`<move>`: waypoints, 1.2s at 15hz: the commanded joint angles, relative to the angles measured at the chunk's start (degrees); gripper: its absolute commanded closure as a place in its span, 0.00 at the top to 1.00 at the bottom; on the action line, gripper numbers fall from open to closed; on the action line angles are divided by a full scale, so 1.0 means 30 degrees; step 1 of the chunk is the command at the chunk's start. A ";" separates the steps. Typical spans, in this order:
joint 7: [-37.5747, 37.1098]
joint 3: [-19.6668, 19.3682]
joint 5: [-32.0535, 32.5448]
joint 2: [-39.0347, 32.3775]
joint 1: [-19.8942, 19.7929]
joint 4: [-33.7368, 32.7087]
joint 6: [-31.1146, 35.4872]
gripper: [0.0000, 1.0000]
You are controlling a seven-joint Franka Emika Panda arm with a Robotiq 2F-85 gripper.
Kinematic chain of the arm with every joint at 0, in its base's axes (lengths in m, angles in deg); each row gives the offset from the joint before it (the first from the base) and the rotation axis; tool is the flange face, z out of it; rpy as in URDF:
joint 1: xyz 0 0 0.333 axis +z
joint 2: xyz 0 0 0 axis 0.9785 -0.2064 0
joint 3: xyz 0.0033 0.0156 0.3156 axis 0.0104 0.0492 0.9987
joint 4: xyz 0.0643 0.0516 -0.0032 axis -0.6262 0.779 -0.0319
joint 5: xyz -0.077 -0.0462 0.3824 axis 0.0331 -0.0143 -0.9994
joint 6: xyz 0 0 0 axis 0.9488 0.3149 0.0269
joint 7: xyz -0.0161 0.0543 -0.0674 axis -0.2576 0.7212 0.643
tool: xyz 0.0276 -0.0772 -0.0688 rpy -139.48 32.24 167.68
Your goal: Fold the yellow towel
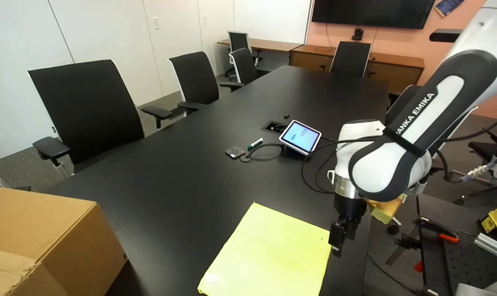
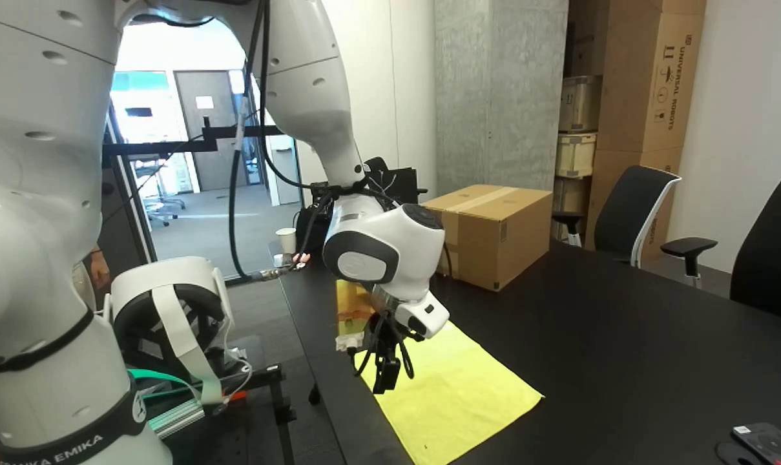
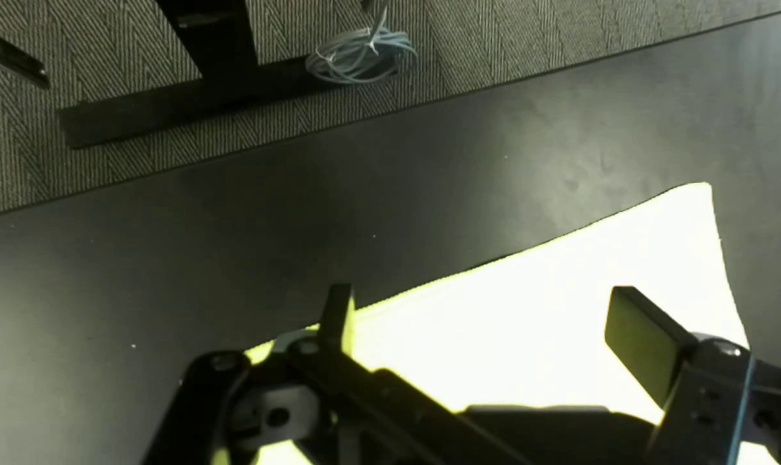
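Observation:
The yellow towel (image 1: 273, 250) lies flat and spread out on the black table; it also shows in an exterior view (image 2: 461, 387), partly hidden behind the gripper and wrist. In the wrist view the towel (image 3: 655, 258) is washed out almost white, with one corner at the right. My gripper (image 3: 480, 307) is open and empty, its two fingers wide apart. One finger is near the towel's edge and the other is over the cloth. In both exterior views the gripper (image 1: 337, 240) (image 2: 387, 378) points down by the towel's edge. Whether the fingertips touch anything I cannot tell.
A cardboard box (image 1: 79, 246) stands on the table beyond the towel, also in an exterior view (image 2: 493, 239). A tablet (image 1: 300, 137), a green marker (image 1: 255, 143) and cables lie farther along. A remote (image 2: 770, 442) is near a corner. The table's edge (image 3: 267, 147) runs close by.

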 commanded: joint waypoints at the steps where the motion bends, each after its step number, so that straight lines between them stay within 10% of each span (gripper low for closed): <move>1: -0.0091 0.0994 -0.0033 -0.1698 -0.0846 -0.0493 0.2368 1.00; 18: -0.0444 0.1576 0.5114 -0.5625 -0.3563 -0.1469 0.6986 1.00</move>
